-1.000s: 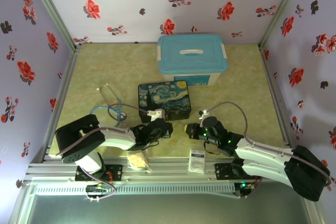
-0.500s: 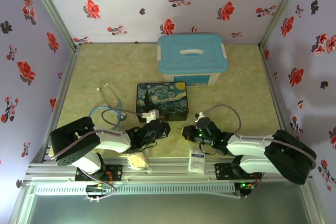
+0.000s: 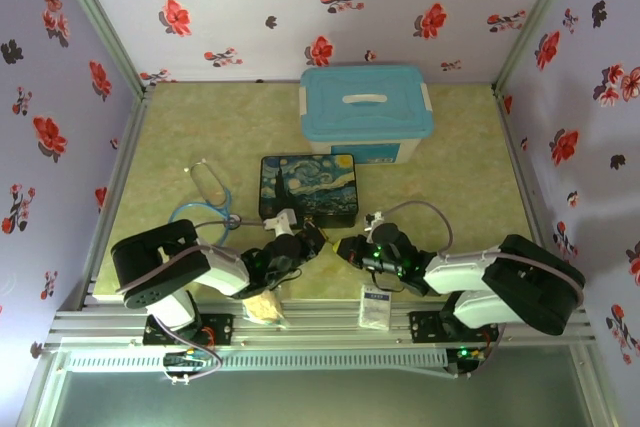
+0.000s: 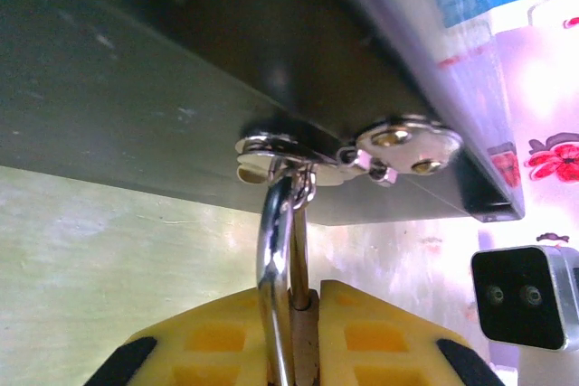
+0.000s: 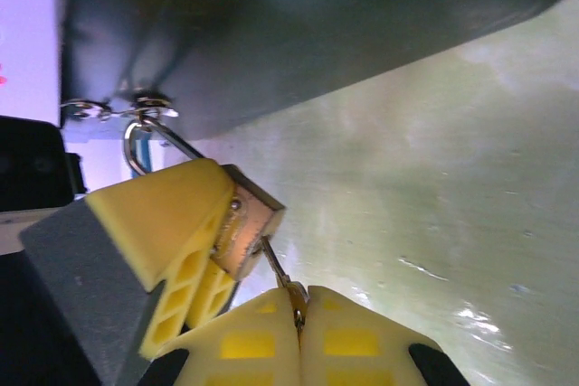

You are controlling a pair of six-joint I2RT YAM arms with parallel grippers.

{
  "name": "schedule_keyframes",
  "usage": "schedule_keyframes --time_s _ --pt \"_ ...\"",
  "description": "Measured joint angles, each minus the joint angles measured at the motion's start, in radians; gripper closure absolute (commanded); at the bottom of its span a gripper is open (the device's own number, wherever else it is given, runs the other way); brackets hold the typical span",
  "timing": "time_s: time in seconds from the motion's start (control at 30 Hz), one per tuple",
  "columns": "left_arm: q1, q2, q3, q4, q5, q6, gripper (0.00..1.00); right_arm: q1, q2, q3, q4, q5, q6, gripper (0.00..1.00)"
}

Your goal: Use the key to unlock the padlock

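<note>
The brass padlock [image 5: 246, 226] hangs by its silver shackle [image 4: 274, 250] from the metal hasp [image 4: 271, 146] on the front of the dark painted box [image 3: 310, 187]. My left gripper [image 4: 308, 350] is shut on the padlock body, its yellow fingers [image 5: 167, 214] on either side. My right gripper [image 5: 298, 318] is shut on the small key [image 5: 276, 262], whose blade tip sits at the keyhole in the padlock's bottom face. In the top view the left gripper [image 3: 305, 240] and the right gripper [image 3: 345, 248] meet tip to tip just in front of the box.
A blue-lidded plastic bin [image 3: 366, 112] stands behind the painted box. A stethoscope [image 3: 205, 197] lies to the left. A small white carton [image 3: 375, 306] and a clear bag of pale bits [image 3: 263, 305] lie at the near table edge.
My right gripper has moved left to the left gripper, bringing the key to the padlock. The painted box has shifted slightly left.
</note>
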Motion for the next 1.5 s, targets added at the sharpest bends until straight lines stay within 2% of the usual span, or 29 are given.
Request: schedule_keyframes --time_s 0.33,0.77,1.3,1.5 --pt "0.000 0.000 -0.017 0.063 -0.033 -0.027 1.00 0.000 0.051 -0.019 0.133 -0.018 0.017 1.00" --pt "0.003 -0.002 -0.064 0.132 -0.085 -0.049 1.00 -0.040 0.344 -0.033 0.550 -0.090 0.088 1.00" --pt "0.006 -0.010 -0.069 0.220 -0.090 -0.076 1.00 -0.055 0.314 -0.041 0.605 -0.105 0.079 1.00" --pt "0.006 -0.010 -0.055 0.240 -0.085 -0.087 1.00 -0.133 0.314 -0.026 0.613 -0.220 0.081 1.00"
